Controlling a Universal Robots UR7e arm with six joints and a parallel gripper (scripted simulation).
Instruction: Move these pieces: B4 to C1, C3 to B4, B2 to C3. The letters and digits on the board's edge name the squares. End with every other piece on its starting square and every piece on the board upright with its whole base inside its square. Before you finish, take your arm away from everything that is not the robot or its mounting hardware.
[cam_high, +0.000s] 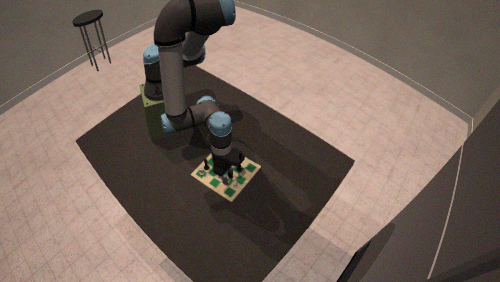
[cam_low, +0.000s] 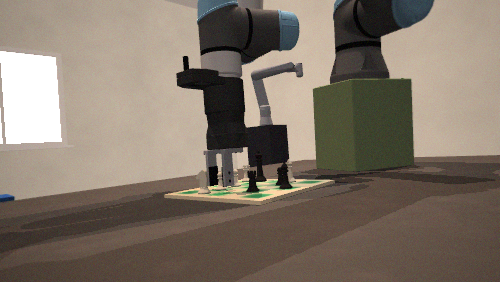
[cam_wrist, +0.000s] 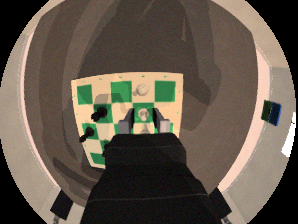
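Observation:
The green and cream board (cam_high: 206, 182) (cam_low: 220, 199) (cam_wrist: 127, 77) carries the chess pieces. My gripper (cam_low: 220, 182) (cam_wrist: 143, 114) is open, low over the board, its fingers apart on either side of a white piece (cam_wrist: 143, 114) that stands upright on a green square. Another white piece (cam_low: 203, 183) (cam_wrist: 142, 90) stands on a cream square nearer the board's edge. A third pale piece shows partly beside the gripper body. Dark pieces stand to the side, among them one piece (cam_low: 252, 182) (cam_wrist: 100, 114) and another (cam_wrist: 89, 133). The edge letters are too small to read.
A tall dark piece (cam_low: 259, 169), a dark piece (cam_low: 284, 177) and a white piece (cam_low: 290, 171) stand further along the board. The gripper body hides part of the board in the wrist view. The green pedestal (cam_low: 362, 125) stands behind, and a stool (cam_high: 88, 18) is far off.

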